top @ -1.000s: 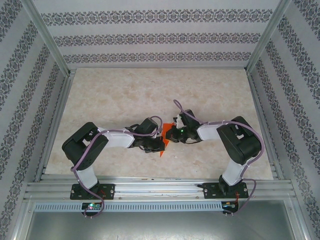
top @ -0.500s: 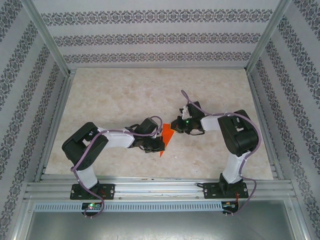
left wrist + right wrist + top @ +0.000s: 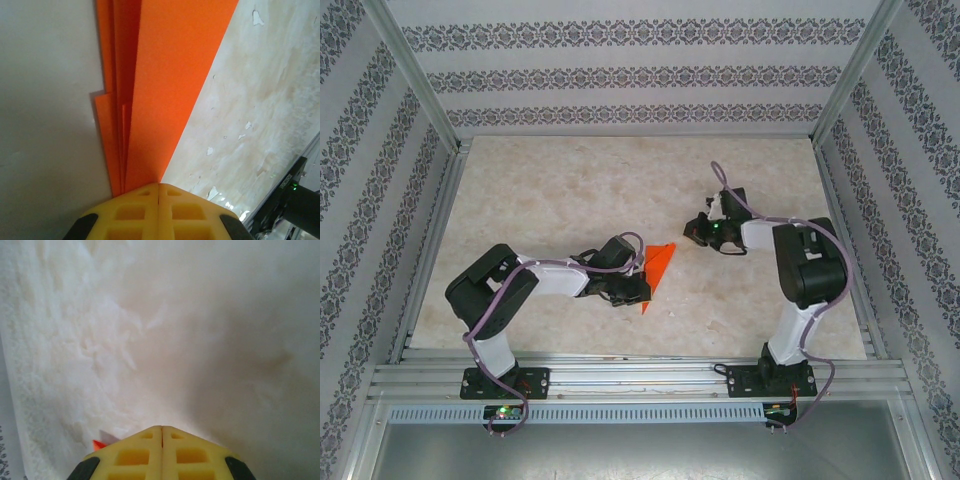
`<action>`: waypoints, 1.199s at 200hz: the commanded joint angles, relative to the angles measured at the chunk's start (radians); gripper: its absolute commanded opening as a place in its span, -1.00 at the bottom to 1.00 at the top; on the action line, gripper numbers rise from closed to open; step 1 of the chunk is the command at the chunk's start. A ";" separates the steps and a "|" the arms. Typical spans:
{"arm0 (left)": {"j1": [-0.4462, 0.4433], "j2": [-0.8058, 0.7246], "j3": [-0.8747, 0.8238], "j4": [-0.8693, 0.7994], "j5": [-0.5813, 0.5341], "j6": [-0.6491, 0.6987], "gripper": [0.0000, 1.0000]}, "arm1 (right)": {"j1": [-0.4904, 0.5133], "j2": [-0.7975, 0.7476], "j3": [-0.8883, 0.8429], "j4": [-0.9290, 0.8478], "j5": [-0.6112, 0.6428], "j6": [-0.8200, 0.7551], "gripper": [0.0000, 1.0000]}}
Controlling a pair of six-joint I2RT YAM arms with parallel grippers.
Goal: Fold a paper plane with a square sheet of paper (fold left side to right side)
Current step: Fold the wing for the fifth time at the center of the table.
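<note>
- Your left pincer (image 3: 159,189) is fully closed. The yellow pads meet with no gap, and their tips press down on the stacked layers of the plane (image 3: 160,75).
- From there the plane runs straight out ahead of the pads. Several orange edges sit stepped along one side, so you're pressing on a folded stack, not a single sheet.
- Seen from above, the plane sits just right of the left pincer. It's a narrow pointed shape whose long axis runs diagonally, from a tip near the arm bases up toward the far right.
- It's lying on the worktop (image 3: 550,190).
- Your right pincer (image 3: 697,232) is closed too, pads together on nothing. It's off to the far right of the plane, clearly apart from it, with bare worktop between them.
- So the left arm is the nearer one by a mile; it's already on the thing.
- My guess is the next bit turns on that diagonal. If the right arm is meant to help, it has to come near-left to reach the plane's far-right end. It would need to open first, and come in without dragging the layers out from under your left pincer.
</note>
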 commanded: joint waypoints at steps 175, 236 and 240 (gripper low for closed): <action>-0.002 -0.102 0.178 -0.063 -0.060 0.051 -0.51 | -0.008 -0.841 -0.457 -0.131 0.081 0.182 0.39; 0.076 -0.410 0.111 -0.288 -0.384 0.252 -0.08 | 0.293 -0.872 -0.344 -0.410 0.517 0.212 0.96; 0.080 -0.435 0.097 -0.292 -0.404 0.257 -0.04 | 0.314 -0.852 -0.327 -0.428 0.538 0.206 0.96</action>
